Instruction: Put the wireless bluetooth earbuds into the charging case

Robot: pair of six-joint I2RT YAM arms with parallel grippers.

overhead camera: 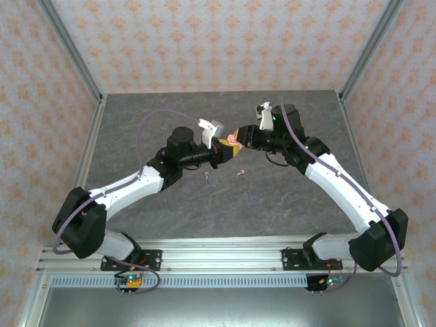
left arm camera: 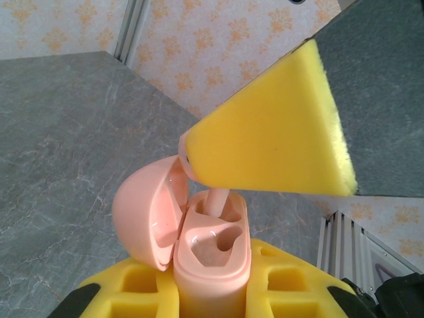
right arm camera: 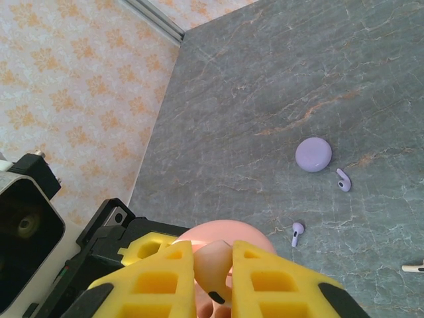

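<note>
From the top external view, the two white arms met over the middle of the grey, marble-veined table (overhead camera: pixel 286 204). The left gripper (overhead camera: pixel 223 148) and right gripper (overhead camera: pixel 244 136) sat nose to nose with a spot of pink between them. On the table near them lay a loose pink earbud (overhead camera: pixel 240 172) and a lilac earbud (overhead camera: pixel 206 176), each a tiny stemmed shape.

At the left wrist, the left gripper (left arm camera: pixel 212 295) was clenched on the pink charging case (left arm camera: pixel 212 258), its porous yellow foam pads (left arm camera: pixel 132 288) pressing on both sides. The case was smooth and glossy, its domed lid (left arm camera: pixel 149 215) swung open to the left. A wedge of the right gripper's foam (left arm camera: pixel 271 132) came down from above, and the held pink earbud (left arm camera: pixel 217 199) had its stem in the case's far socket.

At the right wrist, the right gripper (right arm camera: pixel 212 271) was closed on the held pink earbud (right arm camera: pixel 213 260), with the rounded pink charging case (right arm camera: pixel 218 232) just behind. On the table stood a round lilac case (right arm camera: pixel 313 154), closed. A second lilac earbud (right arm camera: pixel 343 179) lay just beside it, and the lilac earbud (right arm camera: pixel 297 232) lay nearer. The loose pink earbud (right arm camera: pixel 414 267) was at the right edge.
</note>
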